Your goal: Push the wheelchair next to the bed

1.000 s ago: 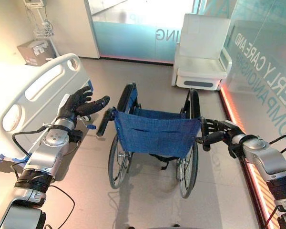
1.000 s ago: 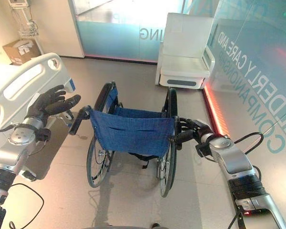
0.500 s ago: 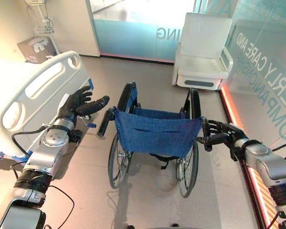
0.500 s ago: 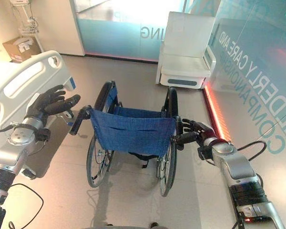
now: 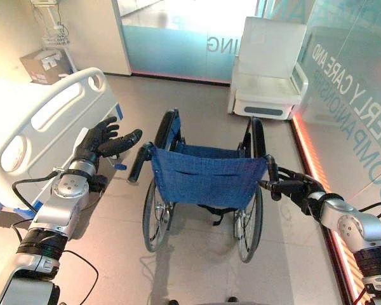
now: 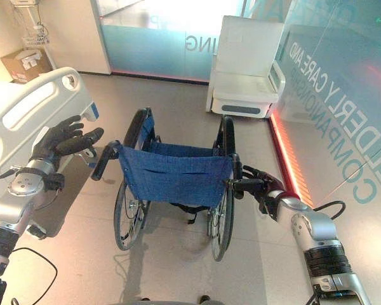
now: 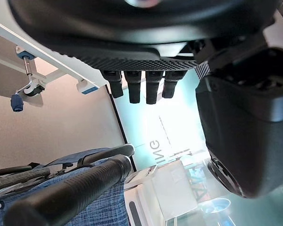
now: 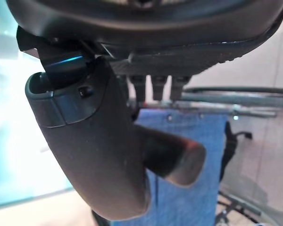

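Wheelchair (image 5: pixel 206 178), one, blue-backed, stands beside one white bed (image 5: pixel 44 127), its two push handles toward the robot; left hand (image 5: pixel 101 141) hovers open just short of the left handle (image 5: pixel 138 163), right hand (image 5: pixel 292 187) is open at the right handle (image 8: pixel 172 157); one white armchair (image 5: pixel 270 70) sits beyond the wheelchair

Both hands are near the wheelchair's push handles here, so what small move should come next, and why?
Probably bring the left hand across onto the left push handle and close it. That hand is open and hangs apart from the handle, while the right hand is at the right push handle. The bed lies to the left.
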Controlling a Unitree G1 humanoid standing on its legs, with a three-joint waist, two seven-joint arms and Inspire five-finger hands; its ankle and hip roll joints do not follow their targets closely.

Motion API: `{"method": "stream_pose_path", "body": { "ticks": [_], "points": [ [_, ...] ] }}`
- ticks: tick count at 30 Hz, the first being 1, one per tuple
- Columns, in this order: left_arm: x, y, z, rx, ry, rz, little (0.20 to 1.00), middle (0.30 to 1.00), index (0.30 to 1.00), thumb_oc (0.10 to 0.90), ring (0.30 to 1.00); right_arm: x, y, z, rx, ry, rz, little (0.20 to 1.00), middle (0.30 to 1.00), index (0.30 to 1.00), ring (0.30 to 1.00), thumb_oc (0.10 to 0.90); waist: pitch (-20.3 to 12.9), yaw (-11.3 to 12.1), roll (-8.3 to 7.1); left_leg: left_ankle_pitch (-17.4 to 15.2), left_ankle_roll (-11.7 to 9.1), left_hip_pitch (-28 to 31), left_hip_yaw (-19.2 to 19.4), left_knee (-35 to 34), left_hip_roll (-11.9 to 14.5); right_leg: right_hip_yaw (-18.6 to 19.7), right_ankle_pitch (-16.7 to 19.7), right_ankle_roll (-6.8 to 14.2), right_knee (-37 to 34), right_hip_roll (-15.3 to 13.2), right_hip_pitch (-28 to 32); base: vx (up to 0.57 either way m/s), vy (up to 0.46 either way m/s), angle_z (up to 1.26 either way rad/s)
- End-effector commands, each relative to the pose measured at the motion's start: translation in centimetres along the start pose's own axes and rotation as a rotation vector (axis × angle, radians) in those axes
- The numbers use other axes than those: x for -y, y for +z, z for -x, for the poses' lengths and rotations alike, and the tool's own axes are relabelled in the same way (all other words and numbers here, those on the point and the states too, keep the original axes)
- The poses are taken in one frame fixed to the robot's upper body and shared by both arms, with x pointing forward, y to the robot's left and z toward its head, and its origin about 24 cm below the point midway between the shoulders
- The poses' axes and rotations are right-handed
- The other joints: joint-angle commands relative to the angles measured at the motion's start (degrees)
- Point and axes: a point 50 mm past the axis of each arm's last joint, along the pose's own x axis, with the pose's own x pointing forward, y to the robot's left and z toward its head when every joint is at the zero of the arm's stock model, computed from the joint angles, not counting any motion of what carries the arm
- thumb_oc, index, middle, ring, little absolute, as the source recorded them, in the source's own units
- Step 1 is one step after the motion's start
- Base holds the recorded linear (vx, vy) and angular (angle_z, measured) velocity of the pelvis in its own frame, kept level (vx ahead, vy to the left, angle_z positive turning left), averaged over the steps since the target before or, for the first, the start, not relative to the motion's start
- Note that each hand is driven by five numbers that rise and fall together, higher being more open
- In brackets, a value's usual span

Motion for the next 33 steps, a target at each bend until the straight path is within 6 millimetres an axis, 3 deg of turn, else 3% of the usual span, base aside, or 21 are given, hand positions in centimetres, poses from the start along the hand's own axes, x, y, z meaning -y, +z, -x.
{"method": "stream_pose_path", "body": {
  "ticks": [1, 10, 23, 24, 25, 29, 33],
  "points": [
    [-2.8, 6.5, -1.2, 0.265, 0.121, 0.004, 0.900, 0.900, 0.900, 0.800, 0.900, -0.5, 4.6, -0.3, 0.149, -0.025, 0.031, 0.900, 0.900, 0.900, 0.900, 0.800, -1.37, 0.35, 1.56, -8.47, 1.32, 1.92, 0.09, 0.66, -4.35, -1.71, -3.31, 0.38, 1.76, 1.47, 0.17, 0.03, 0.002, 0.05],
    [-2.6, 6.6, -1.4, 0.256, 0.100, -0.005, 0.900, 0.900, 0.900, 0.800, 0.900, -1.5, 7.0, -0.4, 0.213, 0.008, 0.135, 0.900, 0.900, 0.900, 0.900, 0.800, -1.10, 1.62, 1.45, -8.37, 1.43, 1.89, -0.96, 0.66, -4.72, -2.68, -3.56, 0.29, 2.03, 1.20, 0.47, 0.02, -0.002, 0.03],
    [-2.0, 6.3, -1.4, 0.239, 0.074, -0.002, 0.900, 0.900, 0.900, 0.800, 0.900, -3.8, 6.4, -1.1, 0.168, 0.172, 0.216, 0.900, 0.900, 0.900, 0.900, 0.800, -0.51, 3.12, 1.43, -8.10, 1.30, 1.99, -0.85, 0.66, -4.82, -5.22, -3.33, 0.46, 1.97, 0.43, 0.93, 0.02, -0.003, 0.01],
    [-2.0, 6.4, -1.4, 0.235, 0.070, 0.003, 0.900, 0.900, 0.900, 0.800, 0.900, -4.0, 6.4, -1.1, 0.171, 0.190, 0.220, 0.754, 0.754, 0.754, 0.754, 0.703, -0.48, 3.20, 1.44, -8.06, 1.27, 2.00, -0.81, 0.68, -4.82, -5.38, -3.34, 0.48, 2.00, 0.37, 0.98, 0.03, -0.009, 0.01],
    [-1.9, 6.3, -1.4, 0.227, 0.062, 0.018, 0.900, 0.900, 0.900, 0.800, 0.900, -4.3, 6.5, -1.2, 0.175, 0.208, 0.241, 0.300, 0.300, 0.300, 0.300, 0.400, -0.51, 3.36, 1.43, -8.08, 1.27, 2.03, -0.73, 0.73, -4.88, -5.57, -3.36, 0.56, 2.02, 0.28, 1.02, 0.03, -0.010, 0.03],
    [-1.5, 5.8, -1.5, 0.192, 0.020, 0.082, 0.900, 0.900, 0.900, 0.800, 0.900, -5.0, 6.9, -1.3, 0.193, 0.241, 0.261, 0.300, 0.300, 0.300, 0.300, 0.400, -0.47, 3.83, 1.48, -8.04, 1.28, 2.06, -0.85, 0.85, -4.89, -6.10, -3.41, 0.56, 2.17, 0.07, 1.15, 0.02, -0.007, 0.01],
    [0.2, 4.7, -1.8, 0.088, -0.109, 0.214, 0.900, 0.900, 0.900, 0.800, 0.900, -5.7, 6.8, -1.5, 0.186, 0.249, 0.280, 0.300, 0.300, 0.300, 0.300, 0.400, -0.26, 4.10, 1.69, -7.90, 1.30, 1.91, -0.96, 1.04, -4.90, -6.41, -3.37, 0.56, 2.26, -0.05, 1.16, 0.00, 0.000, 0.00]
  ]
}}
